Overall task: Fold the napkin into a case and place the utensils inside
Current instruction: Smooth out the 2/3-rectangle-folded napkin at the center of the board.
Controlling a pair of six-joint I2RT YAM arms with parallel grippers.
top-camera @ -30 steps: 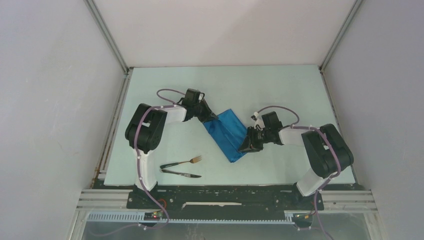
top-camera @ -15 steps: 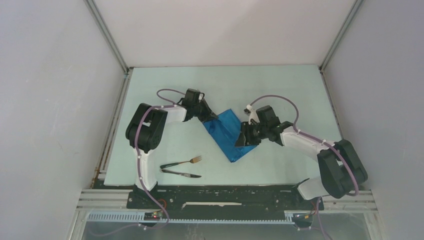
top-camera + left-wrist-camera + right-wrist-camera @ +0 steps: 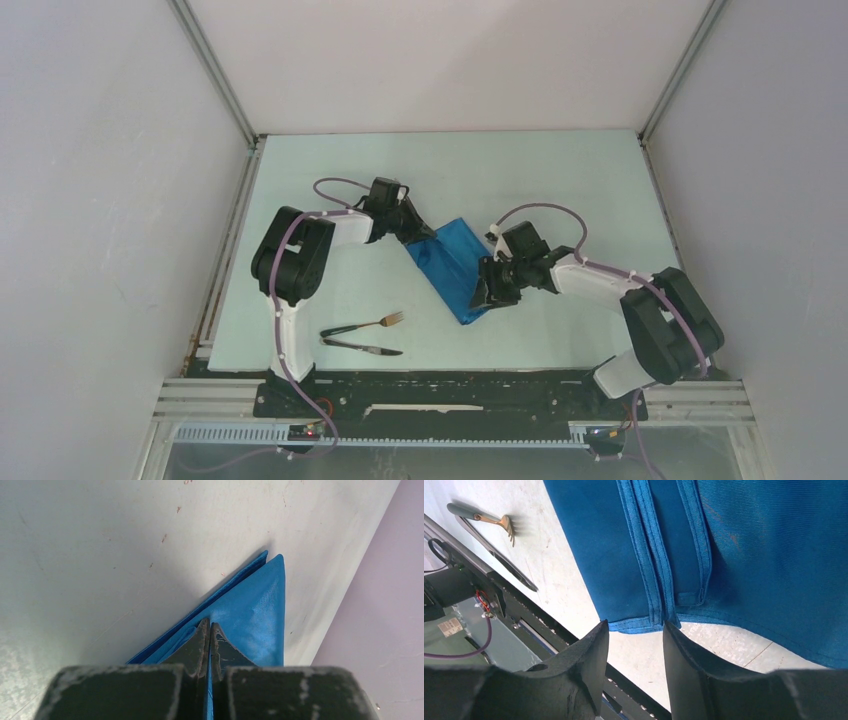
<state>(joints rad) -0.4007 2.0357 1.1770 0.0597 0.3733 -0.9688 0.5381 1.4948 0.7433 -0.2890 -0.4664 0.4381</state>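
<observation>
Two left fingers tight on napkin

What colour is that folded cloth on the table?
Plain bright blue cloth napkin, unpatterned; clearest in the right wrist view.

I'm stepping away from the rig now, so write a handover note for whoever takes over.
Left gripper: shut on the napkin's far left edge.
Right gripper: open at the napkin's near end, holding nothing.
Fork and knife: side by side on the table, left of the napkin.
Done: napkin folded into a long strip.
Left: finish folding, slip fork and knife inside.
</observation>
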